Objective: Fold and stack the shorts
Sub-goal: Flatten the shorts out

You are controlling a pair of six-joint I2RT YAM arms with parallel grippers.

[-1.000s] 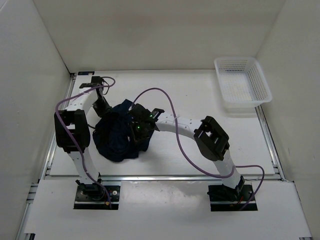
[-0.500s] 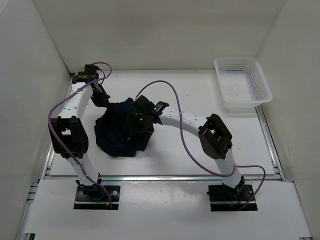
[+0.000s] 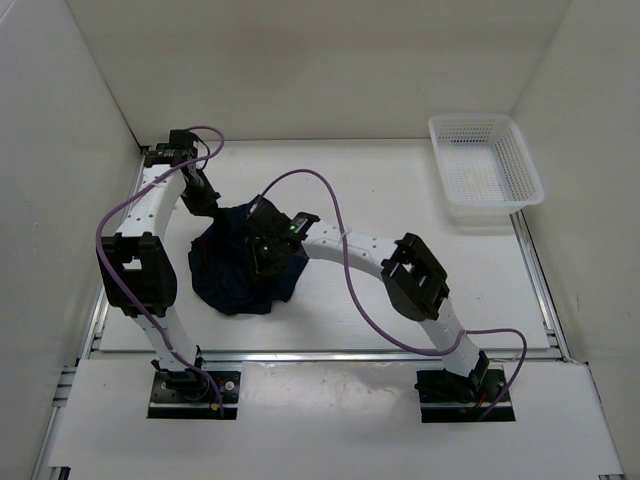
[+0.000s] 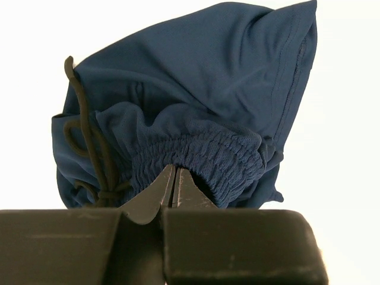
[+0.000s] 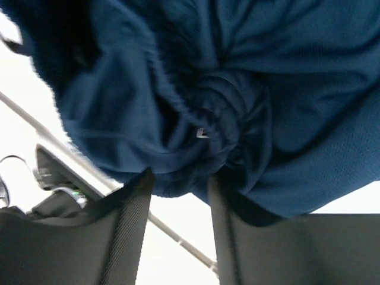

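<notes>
Flagging risks: shorts bunched up, no fold laid yet

Shorts (image 3: pixel 228 282) sit in a dark heap on the tabletop (image 3: pixel 400 190), well apart from the basket (image 3: pixel 472 119), on the left arm's side of it and nearer the arm bases. Nothing in the basket.

Left claw (image 4: pixel 173 178): closed tight, tips pinching the gathered waistband (image 4: pixel 219 157), cloth draping away from them. Right claw (image 5: pixel 178 178): jaws about half apart, a twisted roll of cloth at the tips; it is not clamped yet.

Judged risks:
- Both claws are close together at one wad. Pulling apart from here could stretch a twist rather than open a flat panel.
- The right claw may catch several layers at once, so a fold would set crooked.
- The left pinch is thin, and a sharp tug could slip it off the elastic.
- The drawstring (image 4: pixel 83 136) hangs loose in loops beside the left claw and could snag a finger.
</notes>
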